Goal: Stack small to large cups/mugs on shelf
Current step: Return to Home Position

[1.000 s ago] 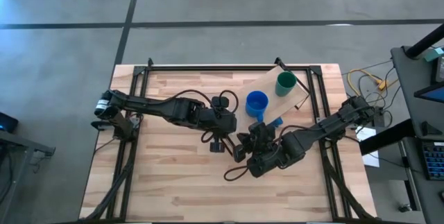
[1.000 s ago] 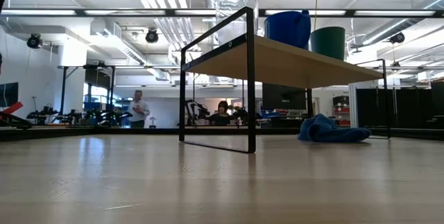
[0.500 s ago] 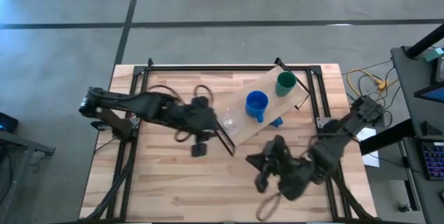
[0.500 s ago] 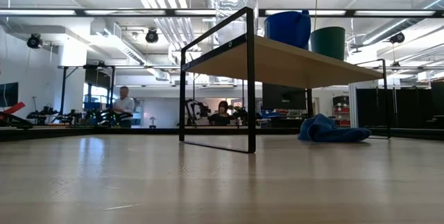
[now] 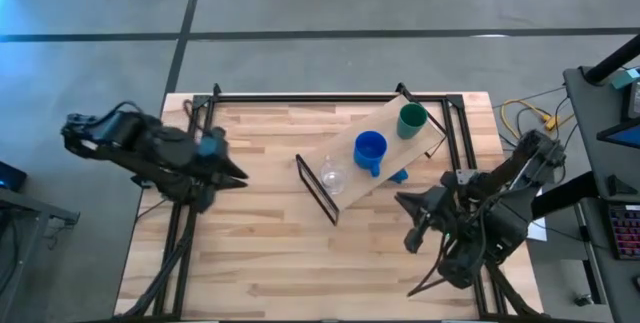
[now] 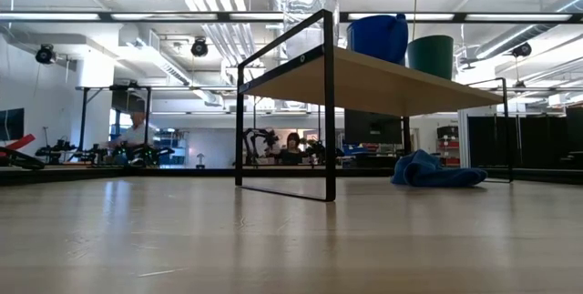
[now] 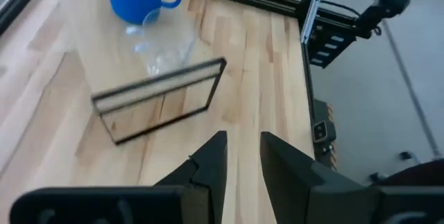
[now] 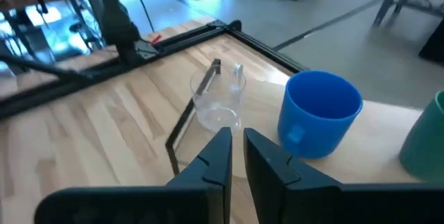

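The shelf (image 5: 385, 148), a light plank on black wire legs, stands slanting on the table at centre right. On it stand a clear glass cup (image 5: 333, 176) at its near-left end, a blue mug (image 5: 370, 150) in the middle and a dark green cup (image 5: 411, 120) at its far-right end, each on its base, side by side. The low view shows the glass (image 6: 308, 16), mug (image 6: 378, 37) and green cup (image 6: 430, 55). My left gripper (image 5: 238, 173) is open and empty, well left of the shelf. My right gripper (image 5: 403, 203) is part open and empty, to the near right of the shelf.
A crumpled blue cloth (image 6: 435, 170) lies on the table under the shelf's right part. Black frame rails (image 5: 300, 96) run along the table's far, left and right edges. People show in the room far behind the table.
Both arms have drawn back from the shelf's near-left end, where they stood over the glass cup: my left gripper toward the table's left edge, my right gripper toward the right edge. The glass cup, mug and green cup have stayed in place on the shelf.
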Controlling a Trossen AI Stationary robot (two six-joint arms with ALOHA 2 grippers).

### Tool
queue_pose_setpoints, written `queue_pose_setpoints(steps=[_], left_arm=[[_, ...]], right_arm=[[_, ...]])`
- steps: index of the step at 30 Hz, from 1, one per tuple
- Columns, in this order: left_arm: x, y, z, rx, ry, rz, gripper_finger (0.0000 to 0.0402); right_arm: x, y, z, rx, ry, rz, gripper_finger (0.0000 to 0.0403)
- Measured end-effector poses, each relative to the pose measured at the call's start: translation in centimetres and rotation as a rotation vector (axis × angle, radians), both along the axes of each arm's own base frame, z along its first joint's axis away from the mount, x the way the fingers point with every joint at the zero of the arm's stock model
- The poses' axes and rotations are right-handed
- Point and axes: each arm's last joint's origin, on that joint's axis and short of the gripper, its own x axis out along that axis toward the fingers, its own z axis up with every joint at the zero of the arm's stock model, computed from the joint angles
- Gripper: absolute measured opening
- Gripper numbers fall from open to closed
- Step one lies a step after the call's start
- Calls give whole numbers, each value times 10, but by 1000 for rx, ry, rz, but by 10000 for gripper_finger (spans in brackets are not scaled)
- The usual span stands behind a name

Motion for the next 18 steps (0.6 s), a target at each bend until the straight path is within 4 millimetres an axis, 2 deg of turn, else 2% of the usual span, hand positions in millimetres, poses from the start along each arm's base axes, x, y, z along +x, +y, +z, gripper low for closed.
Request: queue_pose_setpoints(steps=[3, 7, 13, 18], left_arm=[[-23, 6, -15, -17, -41, -8, 73], [-40, 11, -44, -49, -140, -18, 73], [-54, 15, -96, -121, -314, -37, 73], [-72, 21, -126, -190, -508, -48, 73]], right_arm=[[-1, -1, -6, -45, 32, 22, 33], [-3, -4, -14, -60, 28, 21, 33], [-10, -12, -29, 23, -96, 17, 33], [-17, -20, -48, 88, -222, 81, 33]])
